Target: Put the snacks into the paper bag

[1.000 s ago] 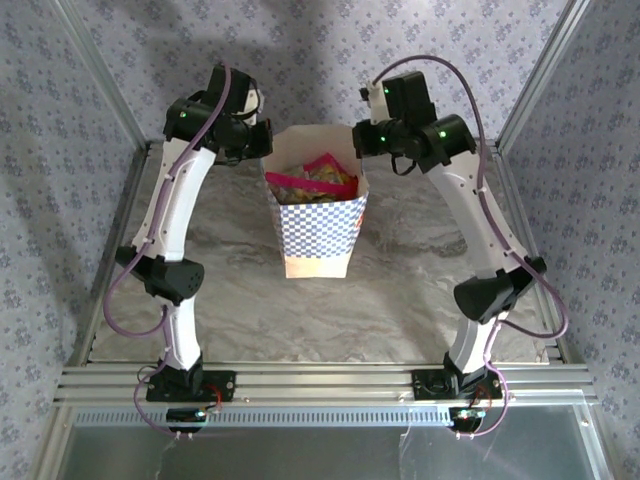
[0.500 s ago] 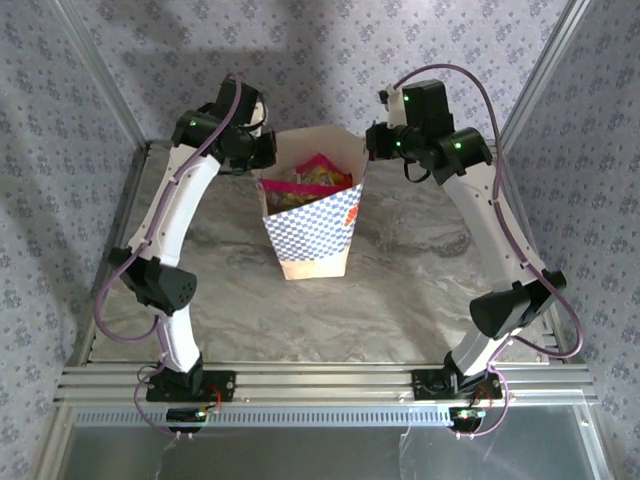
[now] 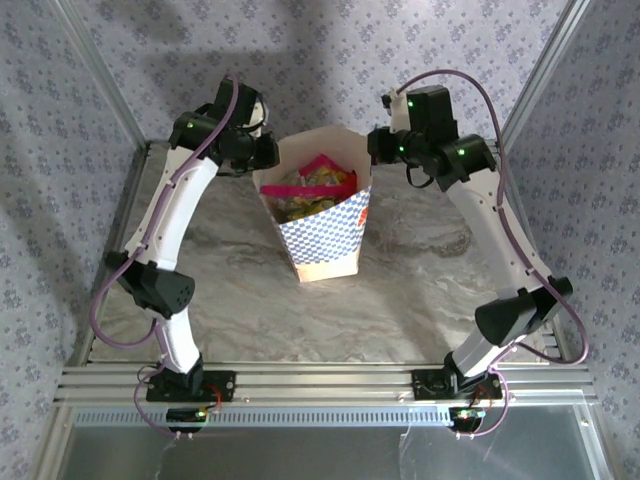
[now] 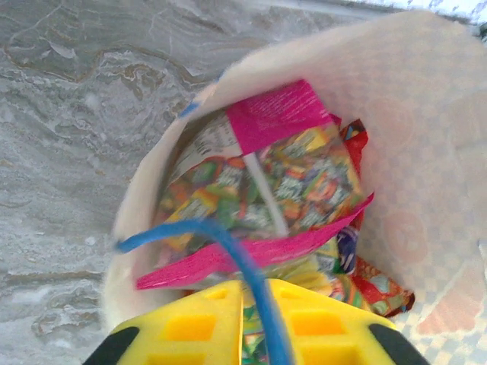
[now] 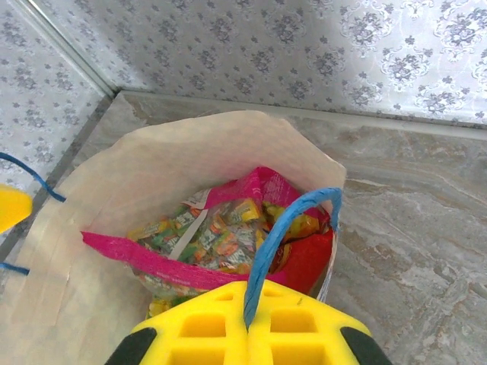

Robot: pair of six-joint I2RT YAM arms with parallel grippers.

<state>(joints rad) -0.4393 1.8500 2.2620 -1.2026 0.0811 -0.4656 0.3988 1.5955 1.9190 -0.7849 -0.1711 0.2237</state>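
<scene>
Across the lower and middle part of the top view spreads the grey marbled table (image 3: 420,290). On it the left arm (image 3: 180,210) rises along the left side and the right arm (image 3: 490,220) along the right, both bent inward toward the upper centre. Between them, at the centre of that frame, stands the paper bag (image 3: 325,240), blue-white checks on its front, mouth open upward. The snacks that can be seen lie inside it. A magenta packet (image 4: 281,114) with a clear window of coloured sweets is uppermost. A red packet (image 5: 304,262) is tucked under it near the right wall in the right wrist view. The wrappers beneath are too jumbled to tell apart. The left handle (image 4: 221,236), a blue cord, loops off the rim and runs into the left gripper (image 4: 255,304), whose yellow fingers are starting to open at the bottom of the left wrist view. The right handle (image 5: 285,220) arches likewise into the right gripper (image 5: 247,304), pinched closed on it at the bottom edge.
</scene>
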